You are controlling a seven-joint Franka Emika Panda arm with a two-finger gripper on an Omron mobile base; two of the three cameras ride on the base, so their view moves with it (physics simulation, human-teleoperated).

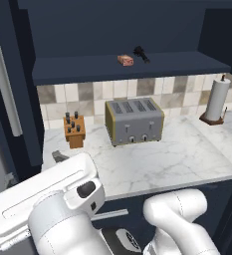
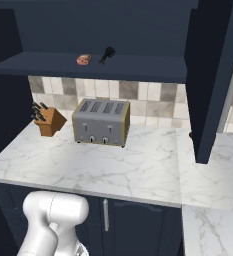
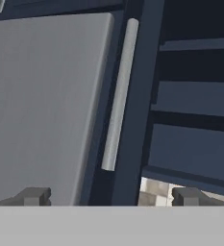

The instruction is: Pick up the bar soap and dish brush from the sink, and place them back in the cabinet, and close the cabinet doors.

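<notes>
- The gripper (image 3: 111,196) stands spread wide and empty, its fingertips (image 3: 35,196) far apart, facing the long silver bar handle (image 3: 118,96) of a swung-open cabinet door (image 3: 137,105).
- Past that door, the cabinet (image 1: 127,67) shelf carries the bar soap (image 1: 125,60), with the dish brush (image 1: 141,54) just beside it.
- Below the shelf, a toaster (image 1: 134,121) stands on the marble counter (image 1: 187,154), a knife block (image 1: 74,130) beside it.

Paper towel holder (image 2: 190,134) behind the cabinet door (image 2: 213,75)
</notes>
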